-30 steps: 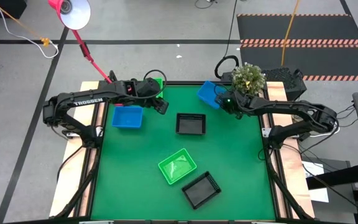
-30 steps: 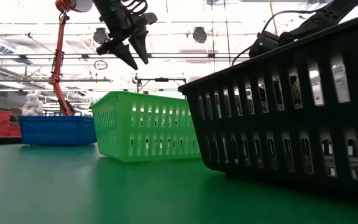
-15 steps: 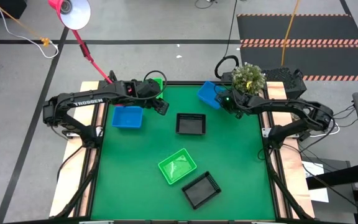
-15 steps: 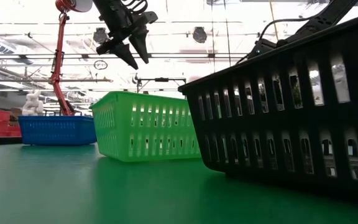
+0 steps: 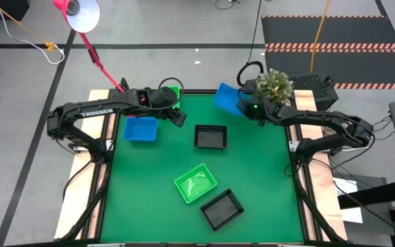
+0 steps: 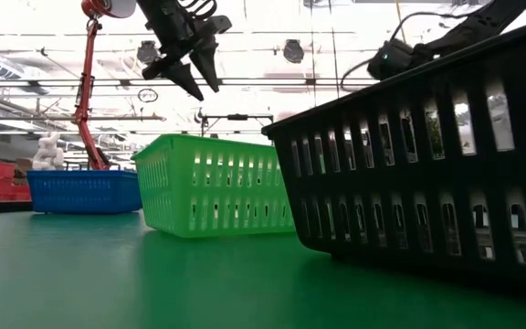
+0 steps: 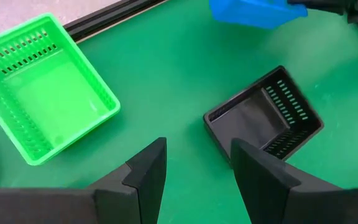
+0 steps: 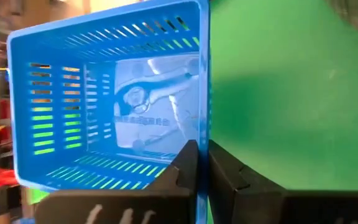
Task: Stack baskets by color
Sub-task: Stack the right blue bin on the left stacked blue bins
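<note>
My right gripper [image 5: 241,107] is shut on a blue basket [image 5: 225,98] at the table's far edge, next to the potted plant [image 5: 273,85]. My left gripper [image 5: 177,117] hangs open and empty above the mat, between a second blue basket [image 5: 140,128] and a black basket [image 5: 210,136]. Both of those stand on their bottoms. A green basket [image 5: 173,90] stands at the far edge behind my left arm. Another green basket [image 5: 195,183] and a second black basket [image 5: 221,208] stand nearer the front. My right gripper pinches one side wall [image 8: 202,130] of the blue basket at its rim, with one finger [image 8: 184,169] inside the basket and the other outside. The fingers come slanting down from the table's right. The basket is tipped, its open top turned toward the wrist.
A pink lamp [image 5: 78,12] on a red arm stands beyond the far left corner. The mat's raised black frame [image 5: 204,91] runs along the far edge. Open green mat lies between the middle black basket and the right edge.
My right gripper has drawn the blue basket a little toward the far left corner and tipped it up. My left gripper has kept still.
</note>
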### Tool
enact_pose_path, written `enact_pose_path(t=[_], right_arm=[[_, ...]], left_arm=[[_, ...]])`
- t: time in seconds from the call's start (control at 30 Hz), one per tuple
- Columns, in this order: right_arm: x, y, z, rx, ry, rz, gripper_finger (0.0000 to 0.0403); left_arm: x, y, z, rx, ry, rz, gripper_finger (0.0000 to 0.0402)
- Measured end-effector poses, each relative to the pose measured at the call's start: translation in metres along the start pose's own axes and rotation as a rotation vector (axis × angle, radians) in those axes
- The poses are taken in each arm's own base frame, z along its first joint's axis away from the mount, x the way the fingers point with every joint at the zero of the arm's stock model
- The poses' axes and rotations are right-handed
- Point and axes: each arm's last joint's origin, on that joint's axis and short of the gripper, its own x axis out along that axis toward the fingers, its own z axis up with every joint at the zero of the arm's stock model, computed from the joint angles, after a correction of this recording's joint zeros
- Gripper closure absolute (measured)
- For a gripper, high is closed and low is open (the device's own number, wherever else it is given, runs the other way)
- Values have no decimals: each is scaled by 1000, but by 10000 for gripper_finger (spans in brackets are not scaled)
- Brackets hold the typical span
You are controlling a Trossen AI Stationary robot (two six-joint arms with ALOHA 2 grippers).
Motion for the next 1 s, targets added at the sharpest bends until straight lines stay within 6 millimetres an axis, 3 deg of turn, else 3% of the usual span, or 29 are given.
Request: enact_pose_path(t=[0.37,0.7,0.83,1.0], right_arm=[[-41,13,2,-23,63,184,399],[-65,8,-9,-101,119,179,400],[-67,9,-12,-127,127,193,400],[-68,9,-14,-151,155,201,400]], left_arm=[[-9,2,22,-201,-144,-140,222],[-46,0,62,-168,-310,-253,222],[-38,3,71,-263,-232,-345,209],[-28,-4,82,-400,-188,-498,157]])
